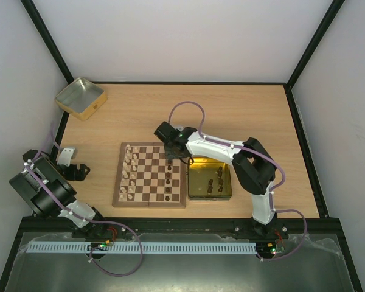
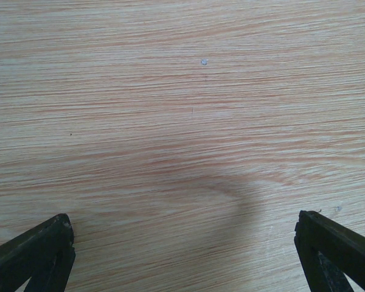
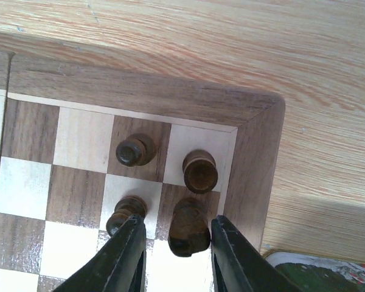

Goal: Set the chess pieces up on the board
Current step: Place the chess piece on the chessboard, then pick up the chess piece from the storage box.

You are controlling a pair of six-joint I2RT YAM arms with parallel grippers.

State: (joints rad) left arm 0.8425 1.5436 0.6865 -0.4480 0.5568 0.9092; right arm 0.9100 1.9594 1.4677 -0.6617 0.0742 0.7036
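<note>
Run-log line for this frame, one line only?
right gripper: open around dark piece on board | left gripper: open over table

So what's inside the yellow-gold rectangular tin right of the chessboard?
Several dark brown wooden chess pieces sit inside the yellow-gold rectangular tin. The white right arm overhangs its far edge, so anything there cannot be seen.

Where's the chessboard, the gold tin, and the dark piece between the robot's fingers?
chessboard [image 1: 149,204], top view, its near brown rim.
gold tin [image 1: 92,108], top view, its yellow side wall.
dark piece [image 3: 188,230], right wrist view, its rounded top.
</note>
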